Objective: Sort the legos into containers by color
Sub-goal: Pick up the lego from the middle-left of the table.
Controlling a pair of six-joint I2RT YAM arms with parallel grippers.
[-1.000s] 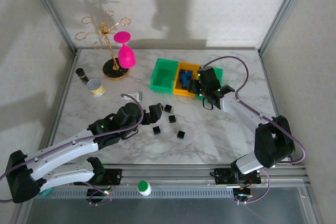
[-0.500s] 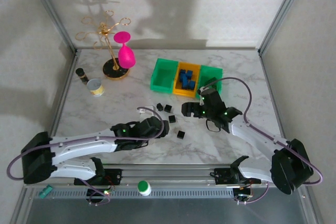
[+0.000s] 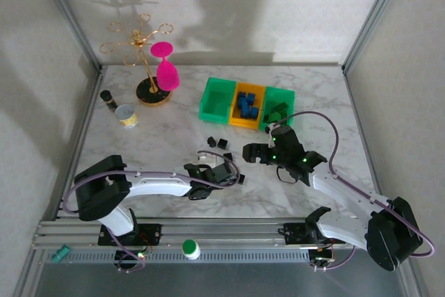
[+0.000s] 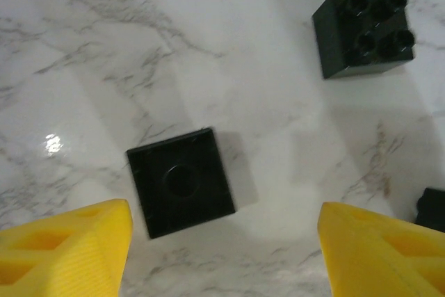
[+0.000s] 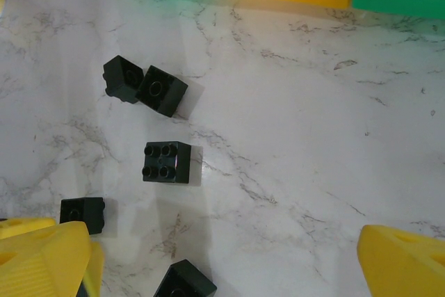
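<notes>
Left gripper (image 4: 224, 250): jaws stand apart, one yellow fingertip (image 4: 69, 248) on either side of an upturned black brick (image 4: 181, 182). Neither finger touches it and nothing is held.
Right gripper (image 5: 222, 263): jaws wide and empty, hovering over bare table to the right of the loose bricks.

Marble table (image 3: 139, 151): a row of three joined bins stands at the far side.
- Left green bin (image 3: 219, 99): looks empty.
- Yellow bin (image 3: 245, 124): holds blue bricks (image 3: 245, 104).
- Right green bin (image 3: 288, 95): holds green bricks (image 3: 278, 112).

Black bricks lie loose on the table between the arms and the bins. The right wrist view shows a touching pair (image 5: 142, 85), one studs-up brick (image 5: 167, 162) and two more toward the near edge.

Key relation, left wrist view:
- The upturned brick lies just ahead of the fingertips, off centre toward the finger on the picture's left.
- It is square, so it has no long axis. Its sides are turned slightly off the line between the fingers.
- A second, studs-up brick (image 4: 363, 31) sits well beyond it to the right.

Judgement: the left arm is the nearer one for the upturned brick. It needs a small advance and a sideways correction before closing. Black probably belongs in the left green bin.
</notes>
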